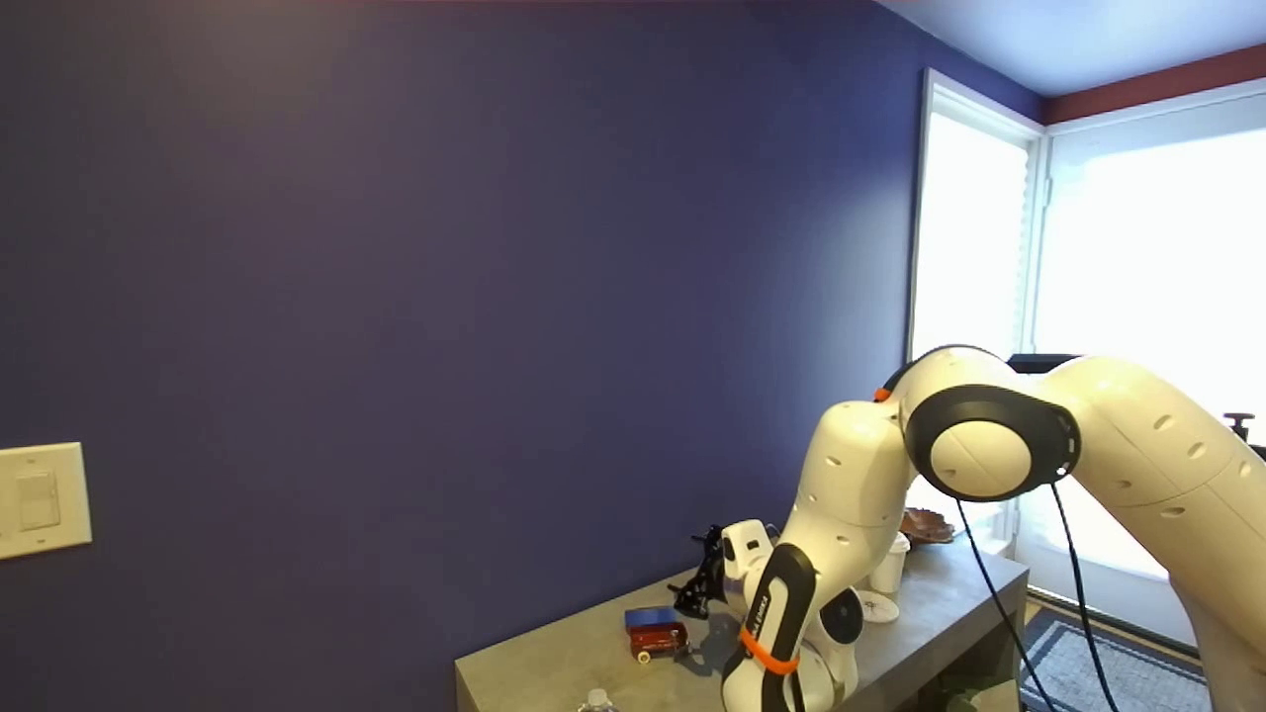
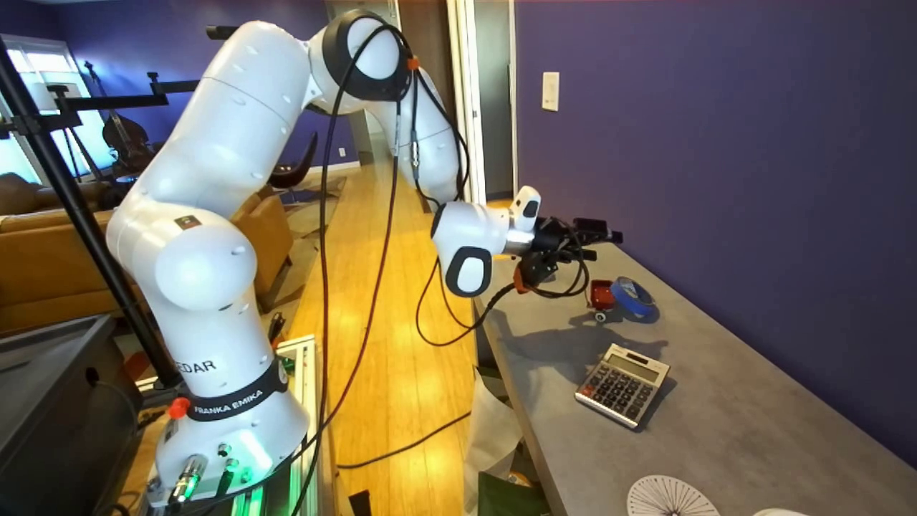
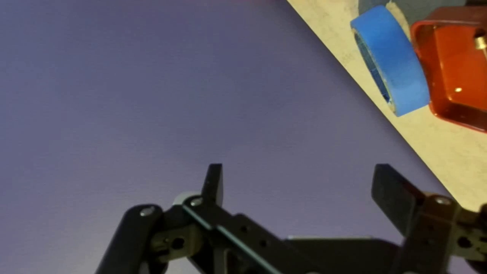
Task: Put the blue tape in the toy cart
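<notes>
The blue tape (image 2: 629,295) is a blue ring that sits tilted against the side of the small red toy cart (image 2: 602,294) on the grey counter. Both also show in an exterior view, the tape (image 1: 650,618) on the wall side of the cart (image 1: 653,643). In the wrist view the tape (image 3: 399,61) and the open red cart bed (image 3: 462,68) are at the upper right; the cart is cut off by the edge. My gripper (image 3: 299,167) is open and empty, and points toward the purple wall. In an exterior view the gripper (image 2: 607,246) is above the counter, apart from tape and cart.
A calculator (image 2: 622,385) lies on the counter (image 2: 759,416) near the cart. A white disc with dark lines (image 2: 672,496) lies farther along. A white cup (image 1: 890,566), a brown bowl (image 1: 927,526) and a bottle top (image 1: 597,700) also show. The purple wall (image 2: 716,179) borders the counter.
</notes>
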Robot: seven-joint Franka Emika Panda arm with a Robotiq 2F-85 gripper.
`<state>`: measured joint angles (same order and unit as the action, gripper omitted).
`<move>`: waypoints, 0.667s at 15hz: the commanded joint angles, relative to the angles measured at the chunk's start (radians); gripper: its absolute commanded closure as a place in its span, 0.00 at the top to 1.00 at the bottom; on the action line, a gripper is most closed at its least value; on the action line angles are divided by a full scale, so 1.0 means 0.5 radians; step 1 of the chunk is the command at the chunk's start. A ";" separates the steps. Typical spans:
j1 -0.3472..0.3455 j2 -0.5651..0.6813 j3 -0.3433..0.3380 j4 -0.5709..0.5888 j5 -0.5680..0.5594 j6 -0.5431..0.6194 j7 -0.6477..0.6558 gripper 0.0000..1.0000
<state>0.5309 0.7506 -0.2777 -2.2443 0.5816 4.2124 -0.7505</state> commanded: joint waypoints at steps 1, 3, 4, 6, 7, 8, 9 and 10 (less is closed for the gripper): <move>-0.075 -0.251 0.123 -0.206 -0.011 -0.045 -0.211 1.00; -0.090 -0.351 0.170 -0.281 0.015 -0.067 -0.290 1.00; -0.091 -0.404 0.188 -0.317 0.044 -0.080 -0.345 1.00; -0.089 -0.508 0.215 -0.376 0.127 -0.095 -0.472 1.00; -0.087 -0.567 0.227 -0.405 0.177 -0.103 -0.543 1.00; -0.095 -0.636 0.247 -0.440 0.220 -0.138 -0.614 1.00; -0.102 -0.696 0.268 -0.462 0.266 -0.173 -0.692 1.00; -0.099 -0.756 0.287 -0.476 0.351 -0.233 -0.797 1.00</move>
<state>0.4977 0.5034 -0.1805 -2.4159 0.6654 4.1775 -1.0073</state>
